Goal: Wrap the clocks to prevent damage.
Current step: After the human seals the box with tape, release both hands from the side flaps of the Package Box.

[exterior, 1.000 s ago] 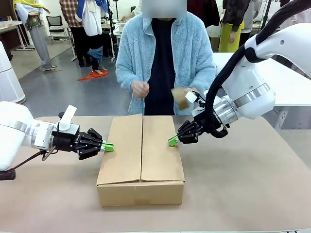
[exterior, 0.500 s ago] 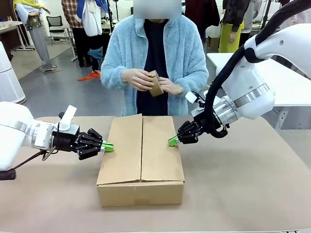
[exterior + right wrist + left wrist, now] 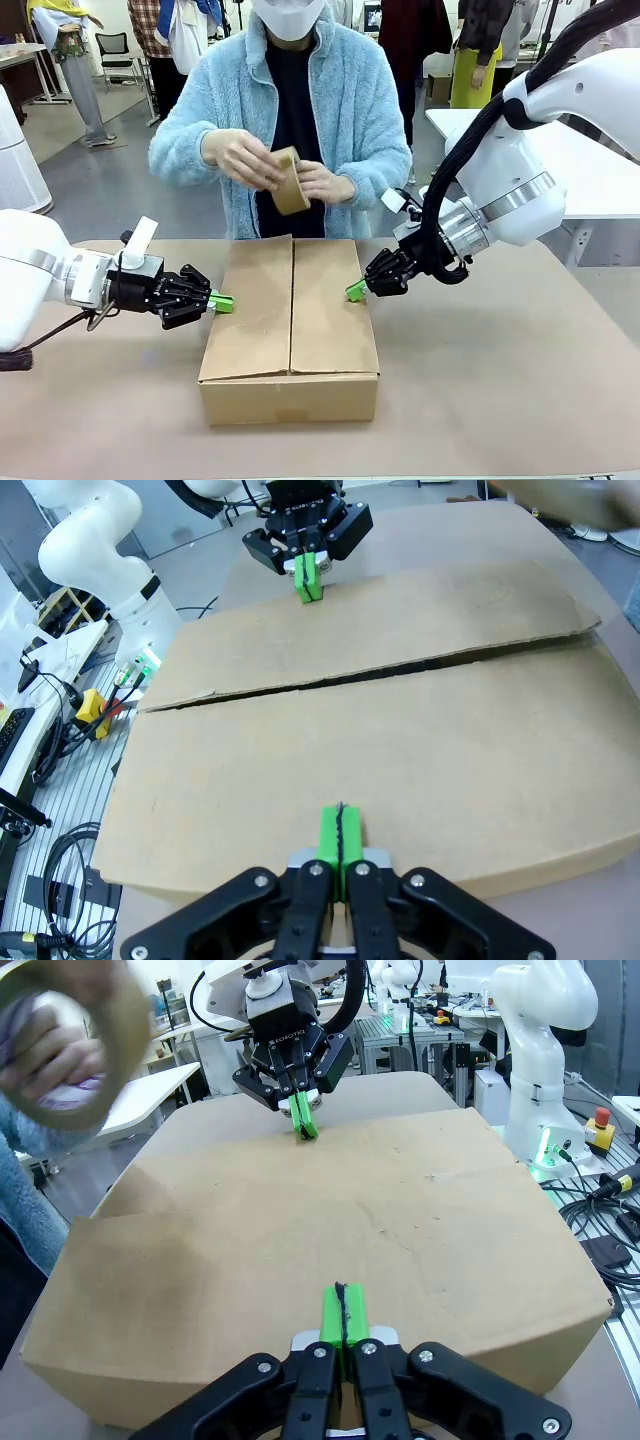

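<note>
Front view: cardboard box (image 3: pixel 290 320) sits mid-tabletop, flaps shut, seam running 12 to 6. Left claw (image 3: pixel 221 301) presses its 9 o'clock edge, right claw (image 3: pixel 355 290) its 3 o'clock edge, both pinched empty. Person's hands (image 3: pixel 270 168) hold a tape roll (image 3: pixel 290 181) at 12.

You see your left gripper (image 3: pixel 344 1312) with its green pads pressed together, tips resting on the near edge of the cardboard box (image 3: pixel 400 1200). Across the box top, the right gripper (image 3: pixel 303 1120), also closed, touches the far edge. At upper left, a person's hand (image 3: pixel 55 1065) holds a blurred tape roll (image 3: pixel 75 1045).
</note>
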Controlling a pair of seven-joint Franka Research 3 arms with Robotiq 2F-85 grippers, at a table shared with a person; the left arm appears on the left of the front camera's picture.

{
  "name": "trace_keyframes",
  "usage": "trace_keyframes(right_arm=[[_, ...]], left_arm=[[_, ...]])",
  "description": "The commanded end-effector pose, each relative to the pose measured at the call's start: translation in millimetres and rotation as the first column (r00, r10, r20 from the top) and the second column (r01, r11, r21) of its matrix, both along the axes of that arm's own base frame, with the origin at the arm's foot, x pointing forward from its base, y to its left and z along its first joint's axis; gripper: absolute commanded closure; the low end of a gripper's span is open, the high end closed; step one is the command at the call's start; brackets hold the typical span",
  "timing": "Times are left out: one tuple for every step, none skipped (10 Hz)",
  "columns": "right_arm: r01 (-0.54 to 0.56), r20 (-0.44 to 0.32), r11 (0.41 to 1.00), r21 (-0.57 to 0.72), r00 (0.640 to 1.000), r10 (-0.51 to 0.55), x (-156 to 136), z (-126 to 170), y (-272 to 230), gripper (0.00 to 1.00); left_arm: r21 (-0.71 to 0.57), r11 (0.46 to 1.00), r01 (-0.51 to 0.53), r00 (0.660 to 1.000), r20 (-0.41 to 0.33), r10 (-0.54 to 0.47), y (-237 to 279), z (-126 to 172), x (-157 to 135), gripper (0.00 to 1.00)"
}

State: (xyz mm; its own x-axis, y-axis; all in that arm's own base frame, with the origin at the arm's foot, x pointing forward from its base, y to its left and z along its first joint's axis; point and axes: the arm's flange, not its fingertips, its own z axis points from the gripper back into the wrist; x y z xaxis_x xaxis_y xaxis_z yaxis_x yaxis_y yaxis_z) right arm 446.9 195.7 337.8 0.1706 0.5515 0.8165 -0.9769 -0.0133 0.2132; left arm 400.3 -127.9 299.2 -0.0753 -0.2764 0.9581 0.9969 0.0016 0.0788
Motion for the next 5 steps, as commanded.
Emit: trace_keyframes(right_arm=[[0.014,-0.011,1.0,0.003,1.0,-0.014,-1.3,-5.4,1.2,0.99],[0.014,-0.011,1.0,0.003,1.0,-0.014,-1.3,-5.4,1.2,0.99],[0.014,-0.011,1.0,0.003,1.0,-0.014,-1.3,-5.4,1.2,0.99],[0.014,-0.011,1.0,0.003,1.0,-0.014,-1.3,-5.4,1.2,0.99],[0.014,-0.011,1.0,0.003,1.0,-0.014,-1.3,-5.4,1.2,0.99]], left_arm=[[0.008,1.0,-0.004,1.0,0.008,0.004,1.0,-2.6,-0.9,1.0],[0.008,1.0,-0.004,1.0,0.008,0.004,1.0,-2.6,-0.9,1.0],[0.008,1.0,-0.004,1.0,0.008,0.004,1.0,-2.6,-0.9,1.0],[0.008,1.0,-0.004,1.0,0.008,0.004,1.0,-2.6,-0.9,1.0],[0.008,1.0,-0.004,1.0,0.008,0.004,1.0,-2.6,-0.9,1.0]])
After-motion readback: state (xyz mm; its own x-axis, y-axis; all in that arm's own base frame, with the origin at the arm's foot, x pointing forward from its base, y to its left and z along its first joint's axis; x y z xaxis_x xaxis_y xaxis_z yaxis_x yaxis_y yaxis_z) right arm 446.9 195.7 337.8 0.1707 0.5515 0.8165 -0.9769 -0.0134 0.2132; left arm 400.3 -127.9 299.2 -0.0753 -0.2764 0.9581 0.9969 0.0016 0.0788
